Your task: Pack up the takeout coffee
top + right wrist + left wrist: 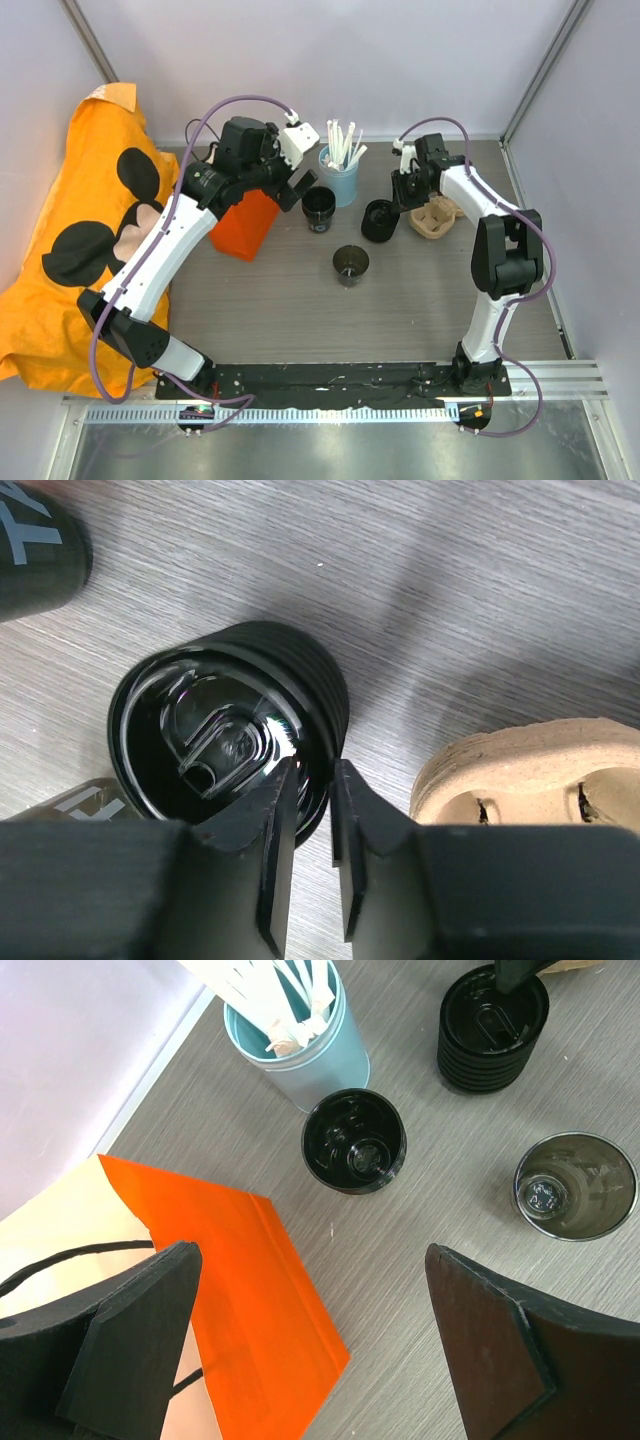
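The R gripper (315, 770) is down at the stack of black lids (230, 730). One finger is inside the top lid & one is outside, w/ the rim between them. The jaws are almost together. Can't tell if they are pinching tight or only just touching.

The lid stack sits at the far right-middle of the table (300, 310). It is just left of the brown cup tray (437, 218) & to the right of the black cup (320, 208). A 2nd cup (351, 265), see-thru & dark, stands nearer, well apart.

The L gripper (310, 1255) is wide open & holds nothing. It hangs over the orange bag (250, 1290), near the black cup & the blue tin (310, 1060) of sticks.

My guess on the lids: thin plastic, v. light, a bit bendy & shiny-slick. The rim is the stiff part, so that is the best place to hold. A hard squeeze could bend the lid. The lids nest close, so 2 may lift at once, or the whole stack may tip. A slow, straight-up pull looks safest.
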Controlling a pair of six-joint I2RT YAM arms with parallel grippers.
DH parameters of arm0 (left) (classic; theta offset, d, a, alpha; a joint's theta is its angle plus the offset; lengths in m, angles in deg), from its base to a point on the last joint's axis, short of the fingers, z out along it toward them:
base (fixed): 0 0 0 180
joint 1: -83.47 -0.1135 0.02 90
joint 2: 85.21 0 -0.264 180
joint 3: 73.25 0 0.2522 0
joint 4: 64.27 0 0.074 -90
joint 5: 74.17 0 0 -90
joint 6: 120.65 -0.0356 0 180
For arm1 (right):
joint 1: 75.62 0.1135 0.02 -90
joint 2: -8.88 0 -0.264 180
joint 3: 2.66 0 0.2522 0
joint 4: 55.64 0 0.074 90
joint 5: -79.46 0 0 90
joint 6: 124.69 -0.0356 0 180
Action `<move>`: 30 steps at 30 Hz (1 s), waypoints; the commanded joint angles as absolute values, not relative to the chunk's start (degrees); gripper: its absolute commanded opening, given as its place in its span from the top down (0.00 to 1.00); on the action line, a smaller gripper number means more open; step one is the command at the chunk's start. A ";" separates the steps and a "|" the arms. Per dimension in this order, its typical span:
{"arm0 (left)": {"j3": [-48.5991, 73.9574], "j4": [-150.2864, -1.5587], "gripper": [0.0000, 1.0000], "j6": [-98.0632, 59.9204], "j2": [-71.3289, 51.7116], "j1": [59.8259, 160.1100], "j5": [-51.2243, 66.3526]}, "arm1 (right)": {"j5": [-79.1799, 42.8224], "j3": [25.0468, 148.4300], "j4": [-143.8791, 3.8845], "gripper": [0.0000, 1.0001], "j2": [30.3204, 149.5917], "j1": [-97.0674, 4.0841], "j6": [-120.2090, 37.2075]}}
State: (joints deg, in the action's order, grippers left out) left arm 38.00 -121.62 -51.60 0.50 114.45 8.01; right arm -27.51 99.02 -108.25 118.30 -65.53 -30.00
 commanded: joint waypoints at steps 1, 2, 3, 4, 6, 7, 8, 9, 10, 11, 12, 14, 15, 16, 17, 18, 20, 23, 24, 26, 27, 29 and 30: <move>39.30 -120.65 0.00 -50.51 -1.37 114.05 6.51 | -26.18 101.89 -106.93 0.79 117.60 -64.72 -30.12; 39.30 -120.57 0.00 -50.51 -1.28 114.05 6.51 | -26.18 101.90 -106.84 0.81 117.42 -64.55 -30.03; 39.30 -120.48 0.00 -50.34 -1.19 114.05 6.33 | -26.10 102.16 -106.84 0.82 117.33 -64.54 -30.03; 39.30 -120.48 0.00 -50.34 -1.10 114.05 6.33 | -26.09 102.25 -106.93 0.84 117.25 -64.46 -30.03; 39.47 -120.39 0.00 -50.16 -1.10 114.14 6.16 | -26.09 102.60 -107.02 0.85 117.07 -64.28 -29.94; 39.56 -120.30 0.00 -50.16 -1.02 114.14 6.16 | -26.09 102.77 -107.11 0.85 116.89 -64.28 -29.85; 39.48 -120.30 0.00 -50.16 -0.93 114.06 6.16 | -26.09 103.12 -107.28 0.85 116.81 -64.28 -29.94; 39.65 -120.13 0.00 -50.16 -0.84 114.14 6.24 | -26.01 104.00 -107.63 0.85 116.63 -64.28 -29.85; 39.65 -120.04 0.00 -50.16 -0.84 114.06 6.33 | -26.01 104.53 -107.98 0.85 116.54 -64.28 -29.77; 39.65 -119.95 0.00 -50.25 -0.84 114.14 6.33 | -26.09 105.14 -108.25 0.85 116.45 -64.28 -29.68; 39.74 -119.95 0.00 -50.25 -0.84 114.06 6.16 | -26.09 106.45 -109.03 0.85 116.37 -64.28 -29.50; 39.65 -119.95 0.00 -50.86 -0.75 114.14 6.07 | -26.01 107.43 -109.83 0.85 116.19 -64.28 -29.15; 39.65 -120.12 0.00 -51.04 -0.75 114.06 6.16 | -25.83 107.95 -110.35 0.85 116.10 -64.28 -28.80; 39.65 -120.39 0.00 -51.22 -0.66 114.14 6.24 | -25.74 107.96 -110.45 0.84 115.67 -64.37 -28.62; 39.48 -120.39 0.00 -52.09 -0.66 114.06 5.55 | -25.48 107.87 -110.53 0.84 115.49 -64.28 -28.45; 39.21 -120.56 0.00 -53.05 -0.75 114.05 5.02 | -25.39 107.87 -110.88 0.84 115.31 -64.28 -28.27; 37.99 -120.92 0.00 -55.59 -0.93 114.05 3.79 | -25.48 108.22 -111.67 0.84 114.61 -64.28 -27.39; 37.63 -123.81 0.00 -61.39 -1.10 115.10 3.95 | -26.18 111.29 -115.88 0.84 113.82 -64.37 -25.11; 37.98 -125.30 0.00 -66.29 -1.28 115.54 3.87 | -27.14 113.65 -118.68 0.84 113.73 -64.28 -24.41; 41.04 -130.04 0.00 -68.00 -0.49 116.08 4.22 | -28.02 115.77 -121.16 0.84 112.94 -64.28 -23.01; 42.54 -131.71 0.00 -67.22 -0.05 116.08 4.75 | -29.51 117.78 -123.43 0.83 112.68 -64.28 -22.65; 45.36 -132.78 0.00 -68.43 0.22 116.08 3.62 | -31.79 120.08 -126.25 0.83 112.50 -64.28 -20.90; 45.54 -132.87 0.00 -70.01 -0.31 116.25 2.91 | -33.11 122.44 -129.14 0.83 112.32 -64.28 -20.19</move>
State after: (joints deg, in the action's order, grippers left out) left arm 40.17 -129.42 -63.99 0.96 115.76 5.19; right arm -27.82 114.59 -120.65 117.27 -64.57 -24.40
